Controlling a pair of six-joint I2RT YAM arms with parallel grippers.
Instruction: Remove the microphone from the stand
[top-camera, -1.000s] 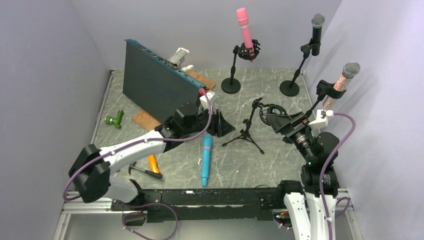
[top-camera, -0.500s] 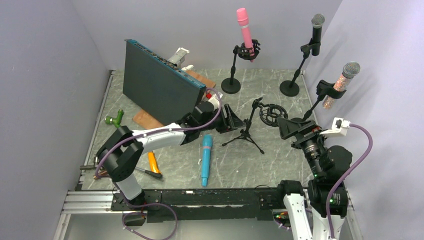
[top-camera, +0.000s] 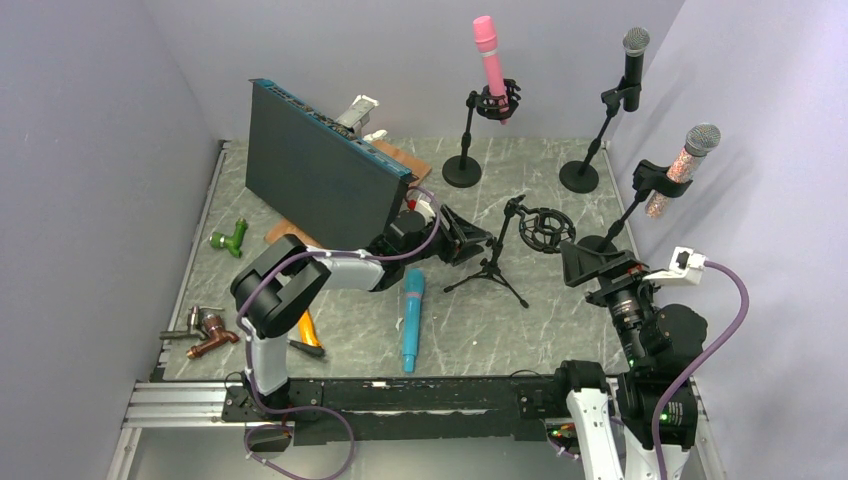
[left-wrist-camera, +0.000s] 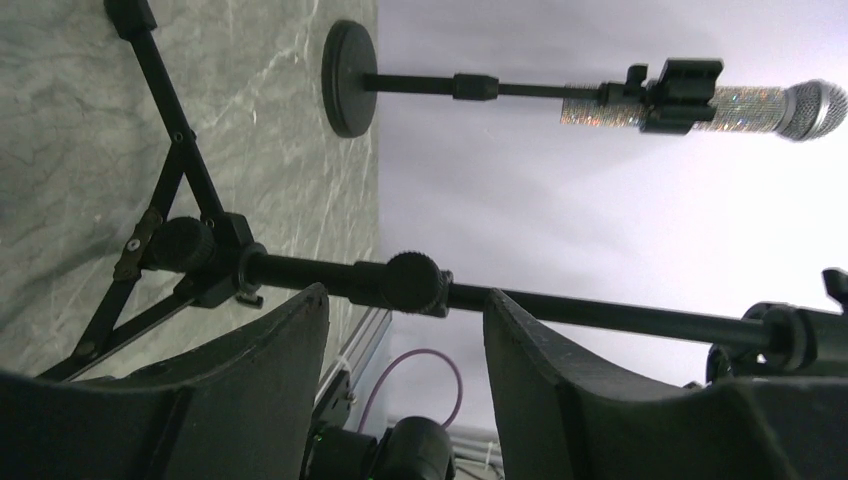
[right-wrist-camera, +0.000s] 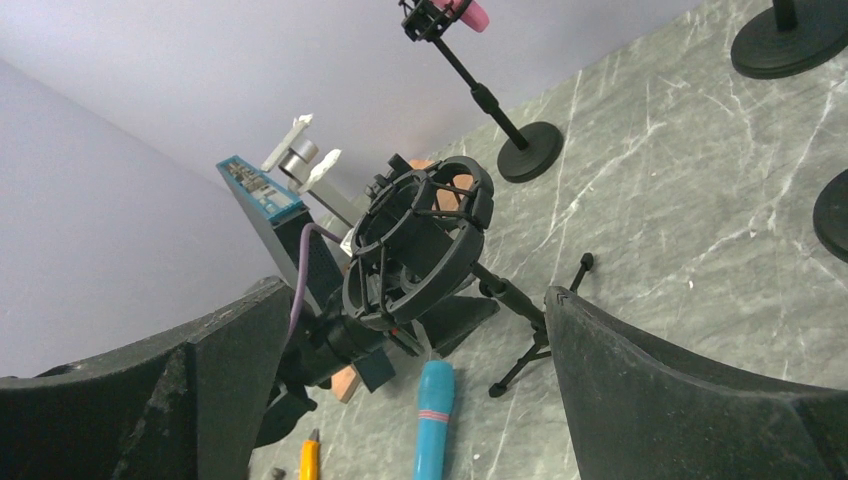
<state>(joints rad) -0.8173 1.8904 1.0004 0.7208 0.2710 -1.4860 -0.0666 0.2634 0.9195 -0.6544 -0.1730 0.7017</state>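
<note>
Blue microphone (top-camera: 411, 320) flat on table (top-camera: 540, 330), tripod stand (top-camera: 497, 264) upright just beside, left gripper (top-camera: 478, 240) at its stem, right gripper (top-camera: 575, 262) apart.

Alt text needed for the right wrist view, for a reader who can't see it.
An empty ring-shaped holder on a tripod stand fills the centre, framed by the open right tool. Below it a blue microphone lies on the grey table; a pink microphone peeks in at the top.

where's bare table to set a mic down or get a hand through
Most bare marble tabletop: the near strip between the flat-lying blue microphone and the right arm's base, in front of the black tripod stand. Smaller gap at the back between the two round black stand bases. Crowded left: dark panel, green fitting, black-handled hammer, copper pipe fitting.
</note>
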